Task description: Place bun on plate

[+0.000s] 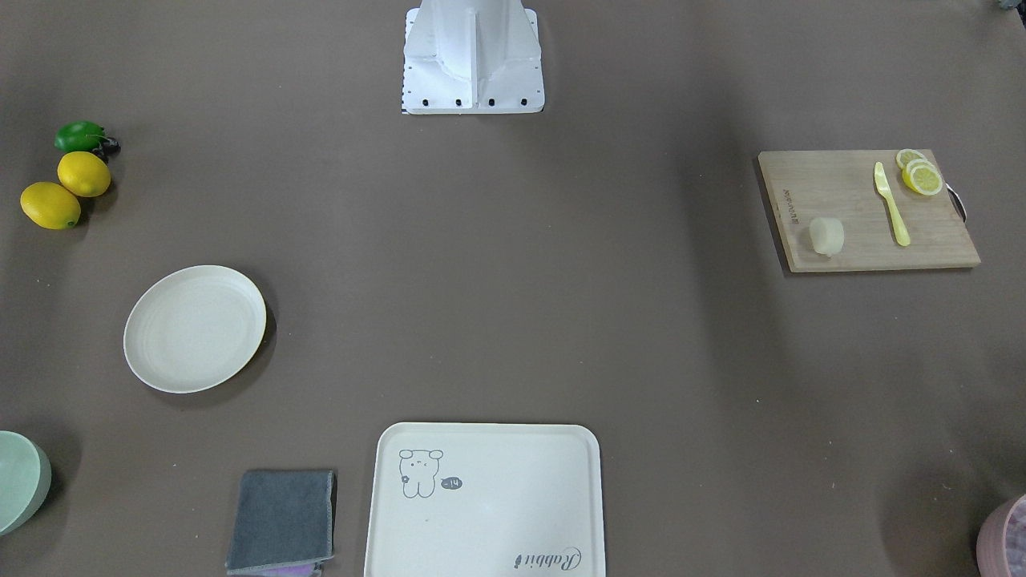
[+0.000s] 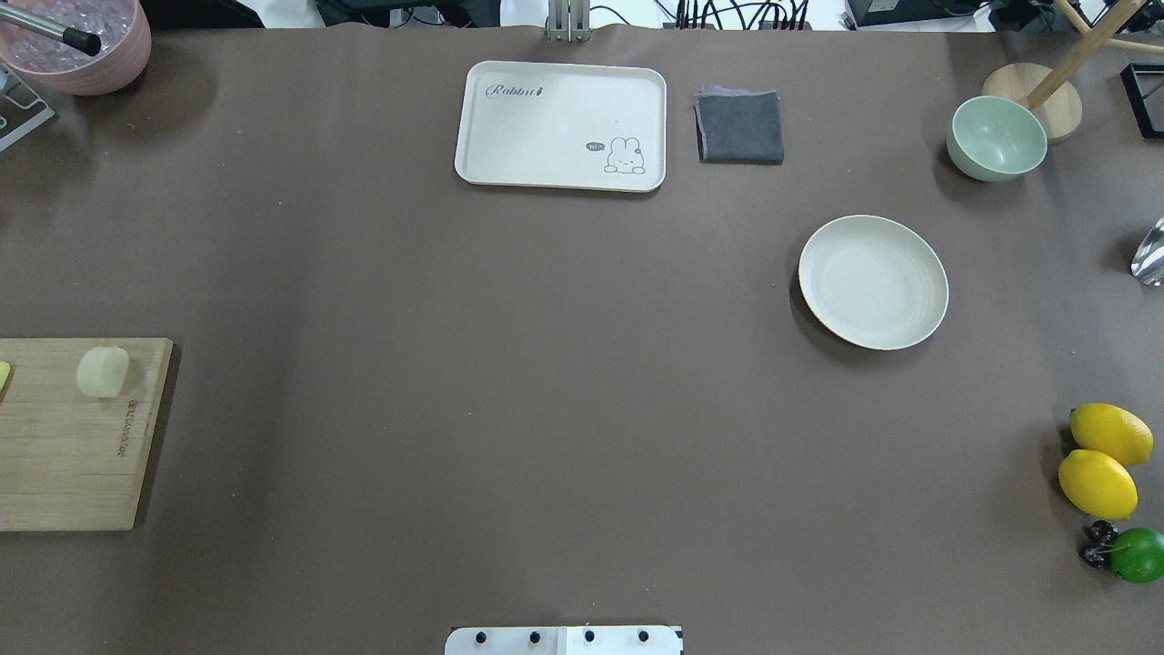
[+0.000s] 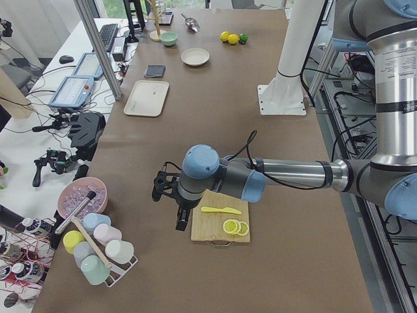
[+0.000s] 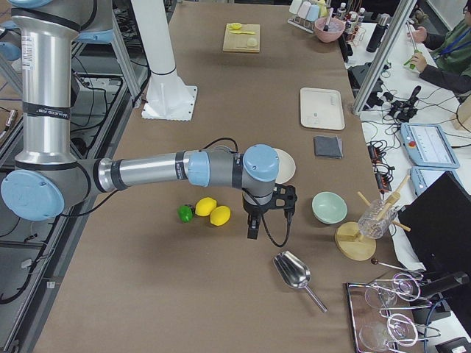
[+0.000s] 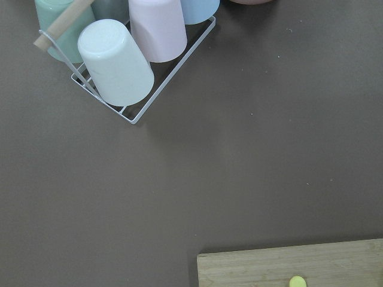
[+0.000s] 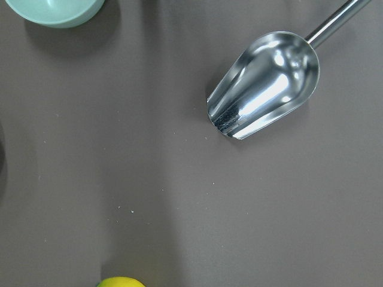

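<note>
The bun (image 1: 826, 236) (image 2: 102, 371) is a pale cream lump lying on a wooden cutting board (image 1: 866, 212), at the table's end on my left. The round cream plate (image 1: 195, 328) (image 2: 873, 282) lies bare on the brown table on my right side. My left gripper (image 3: 180, 220) hangs over the table just off the board's edge, and in that side view the arm hides the bun. My right gripper (image 4: 252, 229) hangs beside the lemons (image 4: 213, 212), near the plate (image 4: 288, 168). Both grippers show only in the side views, so I cannot tell whether they are open or shut.
The board also carries a yellow knife (image 1: 891, 203) and lemon slices (image 1: 920, 173). A cream tray (image 2: 561, 125), a grey cloth (image 2: 739, 127) and a green bowl (image 2: 996, 138) stand along the far edge. A cup rack (image 5: 119, 60) and a metal scoop (image 6: 263, 84) lie under the wrists.
</note>
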Controlling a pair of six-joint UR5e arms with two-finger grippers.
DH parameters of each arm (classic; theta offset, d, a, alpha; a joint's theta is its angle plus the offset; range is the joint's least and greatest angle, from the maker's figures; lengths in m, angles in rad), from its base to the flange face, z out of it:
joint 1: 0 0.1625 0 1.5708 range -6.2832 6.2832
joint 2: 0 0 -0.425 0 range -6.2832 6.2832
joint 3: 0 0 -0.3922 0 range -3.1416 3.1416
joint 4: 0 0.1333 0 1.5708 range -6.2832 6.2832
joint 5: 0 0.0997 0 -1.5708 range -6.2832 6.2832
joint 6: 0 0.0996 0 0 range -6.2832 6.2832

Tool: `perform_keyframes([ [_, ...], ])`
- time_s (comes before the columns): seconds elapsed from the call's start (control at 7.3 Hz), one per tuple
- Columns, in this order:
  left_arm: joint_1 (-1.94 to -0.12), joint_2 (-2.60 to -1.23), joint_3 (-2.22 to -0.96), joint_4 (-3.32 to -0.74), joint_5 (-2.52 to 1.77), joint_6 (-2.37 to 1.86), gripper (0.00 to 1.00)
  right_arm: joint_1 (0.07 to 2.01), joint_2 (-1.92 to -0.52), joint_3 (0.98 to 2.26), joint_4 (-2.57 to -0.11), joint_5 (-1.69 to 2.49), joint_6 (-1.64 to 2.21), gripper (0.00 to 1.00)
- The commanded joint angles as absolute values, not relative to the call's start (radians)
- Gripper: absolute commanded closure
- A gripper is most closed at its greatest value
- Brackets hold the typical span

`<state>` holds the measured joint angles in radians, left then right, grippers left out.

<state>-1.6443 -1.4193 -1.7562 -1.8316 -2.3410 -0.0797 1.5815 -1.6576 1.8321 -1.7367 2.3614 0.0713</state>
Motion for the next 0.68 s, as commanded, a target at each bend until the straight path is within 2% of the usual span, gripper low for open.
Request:
perform_keyframes([
  [0.0, -1.643, -1.419, -1.749, -1.833, -2.339, -0.077, 0.02, 1.582, -1.658, 1.835, -1.738, 2.364, 0.072, 0.00],
  [0.55, -1.641, -1.422, -1.752, -1.835, -2.339, -0.077, 0.02, 1.582, -1.669, 1.827, -1.738, 2.355, 0.071, 0.00],
])
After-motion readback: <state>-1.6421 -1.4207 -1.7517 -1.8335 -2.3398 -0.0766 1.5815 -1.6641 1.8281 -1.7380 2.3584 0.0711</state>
